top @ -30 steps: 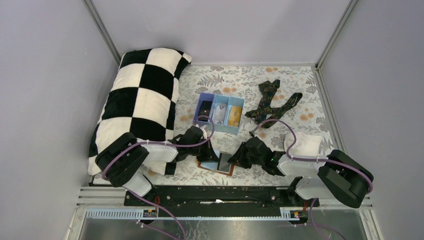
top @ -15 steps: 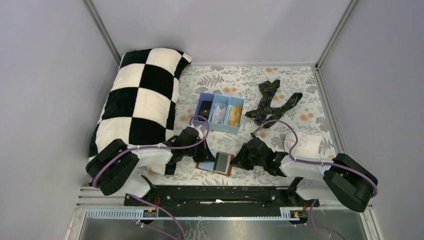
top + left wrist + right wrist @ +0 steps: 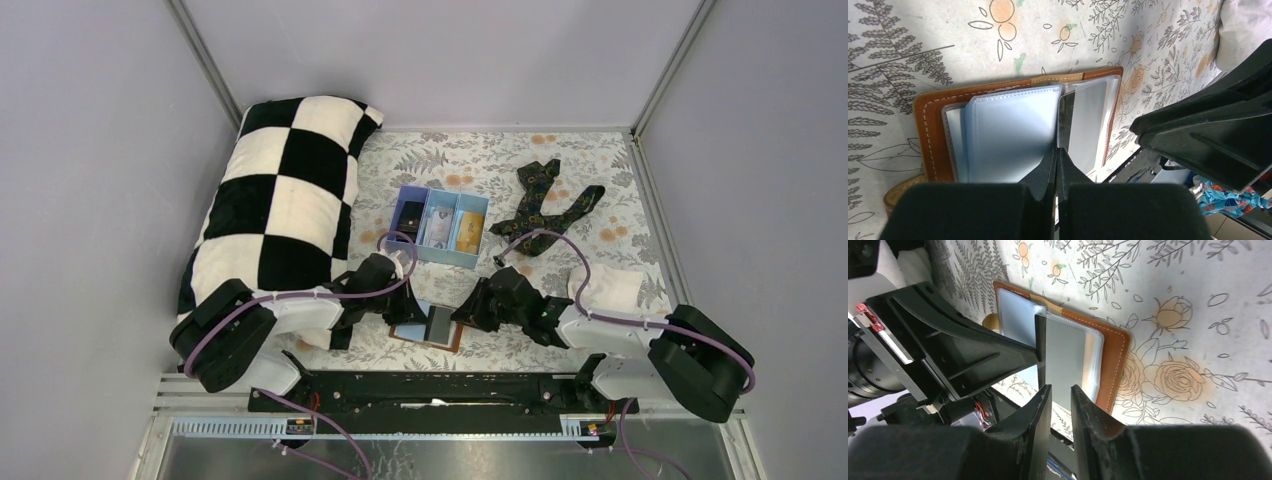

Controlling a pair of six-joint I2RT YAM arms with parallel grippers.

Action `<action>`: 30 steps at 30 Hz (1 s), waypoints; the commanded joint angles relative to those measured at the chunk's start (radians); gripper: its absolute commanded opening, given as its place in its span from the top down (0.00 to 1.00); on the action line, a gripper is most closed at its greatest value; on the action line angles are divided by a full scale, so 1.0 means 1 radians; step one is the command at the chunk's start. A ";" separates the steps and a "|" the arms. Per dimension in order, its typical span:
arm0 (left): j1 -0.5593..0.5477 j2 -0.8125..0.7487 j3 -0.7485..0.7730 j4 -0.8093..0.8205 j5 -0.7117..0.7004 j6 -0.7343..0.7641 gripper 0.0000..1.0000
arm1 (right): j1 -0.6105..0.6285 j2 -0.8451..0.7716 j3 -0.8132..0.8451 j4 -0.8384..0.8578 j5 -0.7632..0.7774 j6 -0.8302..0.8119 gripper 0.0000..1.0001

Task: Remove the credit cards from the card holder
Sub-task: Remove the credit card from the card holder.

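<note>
The brown leather card holder [image 3: 450,342] lies open near the table's front edge, between both grippers. My left gripper [image 3: 1057,150] is shut on the edge of a clear inner sleeve and that page lies nearly flat; pale blue sleeves [image 3: 1008,130] lie flat beside it on the leather [image 3: 928,130]. A grey card [image 3: 1068,360] sits in the sleeve on the holder's right half [image 3: 1115,355]. My right gripper [image 3: 1060,387] is open by a narrow gap at that card's near edge. Both grippers show from above, left [image 3: 412,312] and right [image 3: 462,312].
A light blue three-compartment tray [image 3: 441,250] behind the holder has a black card [image 3: 410,216], a pale card [image 3: 439,224] and a gold-orange card [image 3: 468,230]. A dark patterned tie [image 3: 545,205] lies back right. A checkered pillow [image 3: 280,210] fills the left. A white cloth [image 3: 612,288] lies right.
My right gripper has risen a little. The sleeve page held by my left gripper still lies nearly flat, and the grey card looks about as wide from above.
</note>
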 commanded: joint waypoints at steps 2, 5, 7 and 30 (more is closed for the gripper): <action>0.006 -0.018 -0.004 0.018 0.003 0.013 1.00 | 0.018 0.069 0.027 0.087 -0.047 -0.010 0.72; 0.007 -0.019 -0.004 0.017 0.003 0.014 1.00 | 0.022 0.108 0.020 0.102 -0.053 -0.002 0.73; 0.009 -0.019 -0.004 0.017 0.003 0.014 1.00 | 0.024 0.132 0.011 0.107 -0.050 0.005 0.73; 0.120 -0.126 -0.020 -0.117 0.024 0.123 1.00 | 0.025 0.179 0.007 -0.005 -0.001 0.019 0.77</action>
